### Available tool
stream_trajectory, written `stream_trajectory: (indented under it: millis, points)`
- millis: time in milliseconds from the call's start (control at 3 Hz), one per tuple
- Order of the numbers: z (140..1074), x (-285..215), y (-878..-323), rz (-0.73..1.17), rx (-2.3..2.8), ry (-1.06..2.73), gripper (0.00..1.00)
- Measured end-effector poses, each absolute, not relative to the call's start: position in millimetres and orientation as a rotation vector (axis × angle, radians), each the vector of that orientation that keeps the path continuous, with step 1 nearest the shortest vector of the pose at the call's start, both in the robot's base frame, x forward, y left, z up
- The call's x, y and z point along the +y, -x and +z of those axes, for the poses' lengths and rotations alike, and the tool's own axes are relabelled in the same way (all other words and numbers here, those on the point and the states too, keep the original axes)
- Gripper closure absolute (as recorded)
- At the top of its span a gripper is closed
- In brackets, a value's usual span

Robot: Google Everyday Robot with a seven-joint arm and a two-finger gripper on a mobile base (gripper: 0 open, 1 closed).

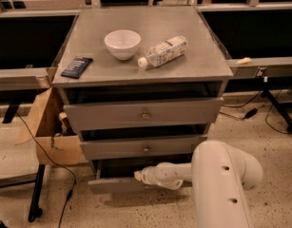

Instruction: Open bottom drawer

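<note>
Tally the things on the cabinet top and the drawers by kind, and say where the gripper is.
White bowl: 1
Plastic bottle, lying on its side: 1
Dark flat packet: 1
Grey drawers: 3 (top drawer, middle drawer, bottom drawer, partly open)
Total: 6
The gripper is at the bottom drawer's front, near its centre.

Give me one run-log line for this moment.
bottom drawer: partly pulled out | gripper: at its front, near centre | cabinet top: bowl, bottle
</note>
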State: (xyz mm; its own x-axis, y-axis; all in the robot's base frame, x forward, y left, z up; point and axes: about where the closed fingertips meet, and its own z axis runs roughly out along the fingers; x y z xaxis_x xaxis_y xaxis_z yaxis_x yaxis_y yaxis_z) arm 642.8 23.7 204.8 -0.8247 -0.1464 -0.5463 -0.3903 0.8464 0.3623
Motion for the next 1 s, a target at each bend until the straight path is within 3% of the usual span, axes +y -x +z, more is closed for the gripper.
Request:
stream_trajectory:
  millis: [1000]
  points:
    - [207.8, 19.8, -637.9, 0.668, 2.509, 0.36, 1.0]
